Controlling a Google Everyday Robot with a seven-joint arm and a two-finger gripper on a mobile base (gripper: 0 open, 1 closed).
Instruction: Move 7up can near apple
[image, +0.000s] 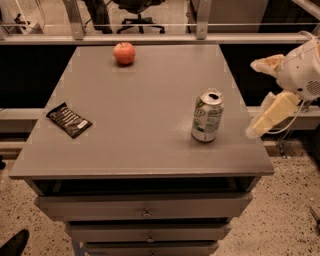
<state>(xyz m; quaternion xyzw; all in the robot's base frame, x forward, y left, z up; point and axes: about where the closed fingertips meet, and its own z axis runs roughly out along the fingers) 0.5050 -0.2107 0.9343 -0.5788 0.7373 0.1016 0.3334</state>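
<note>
Grey rectangular cabinet top (140, 125): three items on its surface.
A small round red-orange apple (124, 53) sits near the far edge, left of centre. A silver-and-green aluminium 7up can (207, 116) stands upright on the right side towards the front, well apart from the apple. A flat black snack packet (69, 120) lies askew near the left edge. The pale two-finger gripper (252, 98) hangs beyond the right edge, its fingers (272, 115) spread and touching nothing.
</note>
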